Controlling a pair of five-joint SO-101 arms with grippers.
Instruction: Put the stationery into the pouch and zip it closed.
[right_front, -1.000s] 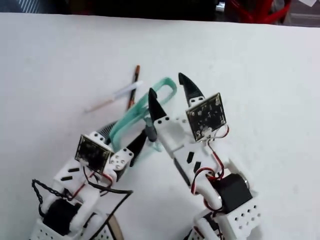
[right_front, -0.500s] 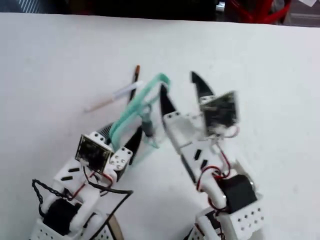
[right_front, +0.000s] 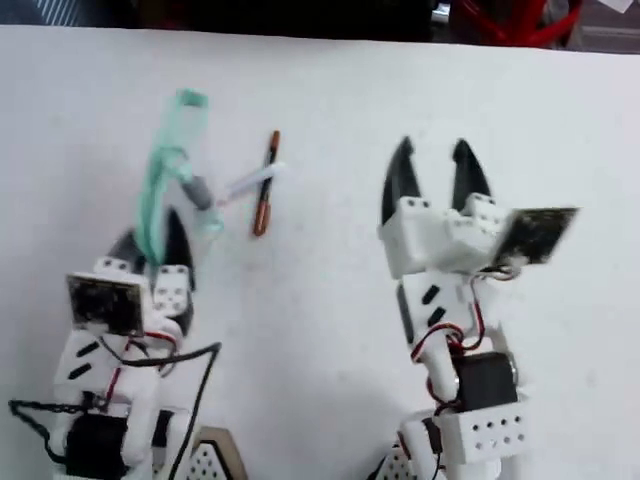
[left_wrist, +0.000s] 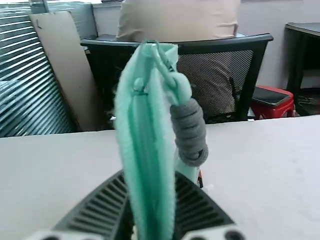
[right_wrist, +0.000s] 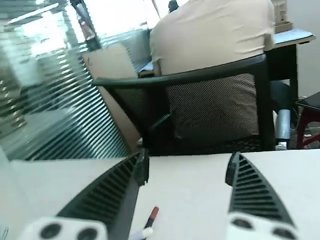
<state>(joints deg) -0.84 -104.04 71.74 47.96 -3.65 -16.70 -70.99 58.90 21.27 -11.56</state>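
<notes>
The left gripper (right_front: 152, 235) is swinging out to the left with the pouch (right_front: 163, 160) clamped between its fingers. The pouch is coming clear of the other arm and is now reaching out on the left of the pens (right_front: 263, 190) rather than on their right. The right gripper (right_front: 433, 150) is pulling away from the pouch's mouth toward the right, fingers spread and pointing at the table's far edge. The grey tag (right_front: 195, 188) is dangling free beside the pouch.
</notes>
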